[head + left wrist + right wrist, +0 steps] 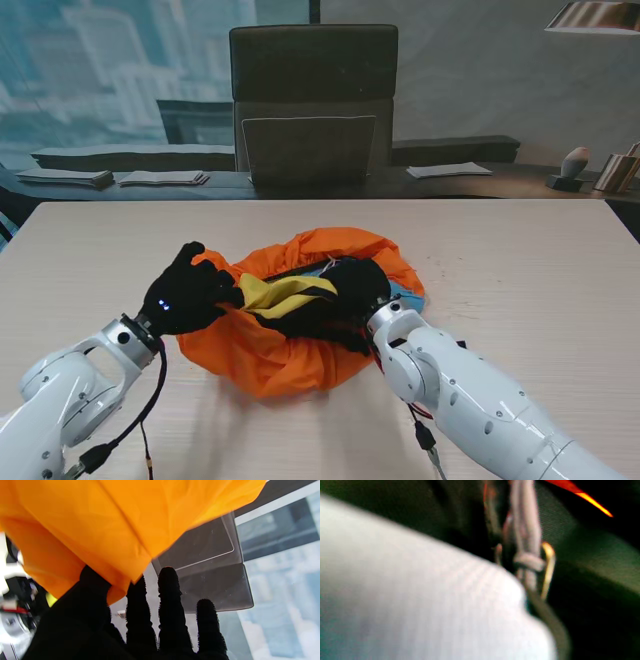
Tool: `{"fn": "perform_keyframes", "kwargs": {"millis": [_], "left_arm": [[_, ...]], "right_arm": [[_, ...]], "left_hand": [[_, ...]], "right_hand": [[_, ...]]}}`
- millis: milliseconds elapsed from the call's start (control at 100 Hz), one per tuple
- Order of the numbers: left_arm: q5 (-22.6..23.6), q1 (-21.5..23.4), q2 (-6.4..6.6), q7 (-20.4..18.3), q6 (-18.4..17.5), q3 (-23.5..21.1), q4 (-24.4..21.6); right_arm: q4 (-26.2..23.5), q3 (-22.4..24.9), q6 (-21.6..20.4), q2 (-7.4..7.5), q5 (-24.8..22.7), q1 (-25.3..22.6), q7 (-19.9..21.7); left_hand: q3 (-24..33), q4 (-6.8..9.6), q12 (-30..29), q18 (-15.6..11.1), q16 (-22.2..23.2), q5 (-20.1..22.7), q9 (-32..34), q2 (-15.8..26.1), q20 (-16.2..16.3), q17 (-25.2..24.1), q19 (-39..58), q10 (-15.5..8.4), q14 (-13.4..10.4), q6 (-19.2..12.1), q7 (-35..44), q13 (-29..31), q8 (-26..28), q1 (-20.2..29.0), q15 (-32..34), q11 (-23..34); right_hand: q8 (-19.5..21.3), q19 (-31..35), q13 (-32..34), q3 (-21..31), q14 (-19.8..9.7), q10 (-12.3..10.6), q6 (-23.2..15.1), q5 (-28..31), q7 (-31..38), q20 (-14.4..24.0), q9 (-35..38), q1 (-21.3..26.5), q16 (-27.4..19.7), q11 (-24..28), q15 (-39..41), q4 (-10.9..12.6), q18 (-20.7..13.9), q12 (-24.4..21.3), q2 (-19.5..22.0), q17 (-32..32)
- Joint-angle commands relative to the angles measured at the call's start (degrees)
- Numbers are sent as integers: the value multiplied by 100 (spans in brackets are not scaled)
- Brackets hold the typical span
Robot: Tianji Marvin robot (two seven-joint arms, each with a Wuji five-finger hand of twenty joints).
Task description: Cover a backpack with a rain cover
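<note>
Left hand (185, 295) is part open at the orange rain cover's left edge; right hand (352, 290) rests on the backpack (300, 300), its grip hidden.

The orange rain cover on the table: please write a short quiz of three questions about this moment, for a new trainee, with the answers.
1. True or false: the left robot hand is at the edge of the orange rain cover.
2. Multiple choice: where is the right robot hand? A) flat on the bare table; B) on the dark backpack, inside the rain cover; C) raised above the chair.
3. Fill in: the strip lying across the backpack is coloured ____.

Key
1. True; the left wrist view shows the fabric at the thumb.
2. B.
3. Yellow.
</note>
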Motion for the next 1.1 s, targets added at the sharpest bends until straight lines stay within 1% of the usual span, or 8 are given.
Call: {"fn": "perform_keyframes", "kwargs": {"millis": [0,330,530,690,780,840,920,1090], "left_arm": [[-155,-195,-130,-72,-18,46,-120],[-2226,-931,-468,-216,-270,678,388],[-3869,-1084,-598,-1053,-523,868,524],[-2989,-1059,-468,-1141,-291,797,566],[-2822,-871,-341,-2037,-79,624,283],[-2355,-650,-267,-2371,31,447,-13],[-1984,-332,-222,-2663,71,159,-434],[-3539,-126,-266,-3127,75,-103,-793]], "right_arm": [[-19,-106,9,-11,-39,3,62],[-114,-573,594,-76,26,93,330],[-347,-649,1078,-175,329,92,574],[-390,-729,1059,-184,327,139,612],[-484,-687,1006,-156,282,98,646],[-522,-650,987,-142,259,59,650],[-549,-616,930,-126,254,23,668],[-618,-677,895,-100,257,26,815]], "left_hand": [[-177,145,-14,299,-44,-105,-215,437,118,2,201,-62,0,-166,650,18,370,283,93,136],[-663,282,-752,260,-656,-108,-94,504,110,188,155,14,14,-192,782,128,291,520,-597,-59],[394,87,-998,255,-791,175,-158,69,70,100,54,51,179,-307,545,10,456,8,-871,-160],[24,225,-1297,237,-916,219,-120,105,73,159,78,98,212,-220,405,100,-4,19,-1030,-119],[-338,394,-2180,234,-1213,-506,-808,74,-71,-29,-215,315,326,379,-152,-325,-1517,269,-1548,-283],[1195,480,-2482,209,-1519,-1405,-1510,-112,-201,-143,-454,437,391,1026,-989,-796,-2608,-1176,-2013,-610],[850,338,-2930,185,-1965,-2342,-2722,-780,-422,-349,-880,943,504,1980,-2159,-1732,-3667,-1762,-2663,-1056],[672,229,-3706,338,-2558,-2345,-3416,-1370,-1143,-546,-2348,1518,766,2726,-3812,-3071,-4596,-2094,-3322,-2270]], "right_hand": [[10,262,462,546,-453,281,-246,410,361,111,626,654,630,857,1241,271,-9,276,125,133],[-202,301,470,631,-607,240,80,417,395,-37,637,565,793,1221,1467,154,-25,266,-134,534],[-279,322,469,639,-598,263,146,438,411,-68,637,567,843,1325,1540,132,10,255,-192,595],[-278,385,470,413,-573,154,-70,316,346,-32,625,518,787,1233,1425,200,-137,168,103,316],[-263,356,475,274,-573,110,-127,253,286,-37,627,512,715,1126,1304,237,-206,120,222,187],[-268,354,472,236,-574,105,-120,227,266,-37,623,515,707,1113,1295,244,-221,117,241,164],[-276,351,470,193,-579,96,-109,206,249,-39,620,521,696,1096,1278,253,-235,111,267,157],[-310,336,471,85,-591,59,-141,180,210,-42,622,527,670,1044,1238,280,-279,95,314,113]]}}
